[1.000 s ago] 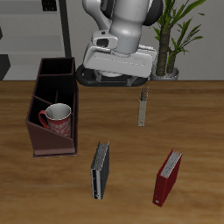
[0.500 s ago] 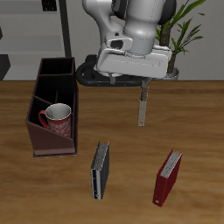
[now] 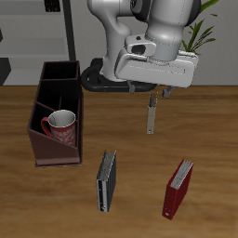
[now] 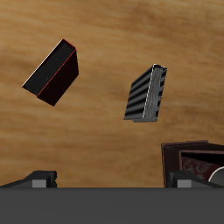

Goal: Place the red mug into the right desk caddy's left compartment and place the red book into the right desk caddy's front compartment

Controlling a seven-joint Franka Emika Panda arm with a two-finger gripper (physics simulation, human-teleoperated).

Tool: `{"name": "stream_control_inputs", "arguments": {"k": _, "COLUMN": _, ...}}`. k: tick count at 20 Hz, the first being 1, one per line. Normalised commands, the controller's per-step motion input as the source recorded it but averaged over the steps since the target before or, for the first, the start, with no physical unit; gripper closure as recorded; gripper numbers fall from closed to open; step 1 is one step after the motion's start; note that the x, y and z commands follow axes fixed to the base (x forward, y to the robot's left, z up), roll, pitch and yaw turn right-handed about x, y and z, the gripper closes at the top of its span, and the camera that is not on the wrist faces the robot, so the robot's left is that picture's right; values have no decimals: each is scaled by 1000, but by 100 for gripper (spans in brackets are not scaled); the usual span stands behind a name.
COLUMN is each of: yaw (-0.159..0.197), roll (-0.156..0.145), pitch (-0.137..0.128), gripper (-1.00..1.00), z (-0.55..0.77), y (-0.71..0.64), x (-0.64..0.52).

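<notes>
Wooden table (image 3: 214,121) carries the red book (image 3: 178,188), standing nearer the front edge, well below the gripper (image 3: 153,88); its jaws are open.

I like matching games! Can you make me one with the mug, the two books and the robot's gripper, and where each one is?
Things:
1. mug
2. red book
3. grey book
4. gripper

Places:
A. standing on the table near its front edge, beside the other book, farther from the caddy
B. up in the air above the table
C. inside the caddy
D. standing on the table just in front of the caddy

Pairs: 1-C, 2-A, 3-D, 4-B
</notes>
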Motion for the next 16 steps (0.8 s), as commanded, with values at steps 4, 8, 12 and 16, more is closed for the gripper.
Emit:
{"name": "stream_control_inputs", "arguments": {"k": 4, "yaw": -4, "roll": 6, "pitch": 20, "gripper": -100, "z": -38, "y": 353, "x": 247}}
{"name": "stream_control_inputs", "arguments": {"k": 8, "yaw": -22, "roll": 56, "pitch": 4, "gripper": -100, "z": 40, "y": 501, "x": 120}}
{"name": "stream_control_inputs", "arguments": {"k": 12, "yaw": -8, "roll": 57, "pitch": 3, "gripper": -100, "z": 54, "y": 556, "x": 177}}
{"name": "stream_control_inputs", "arguments": {"k": 16, "yaw": -10, "roll": 50, "pitch": 17, "gripper": -100, "z": -5, "y": 442, "x": 245}}
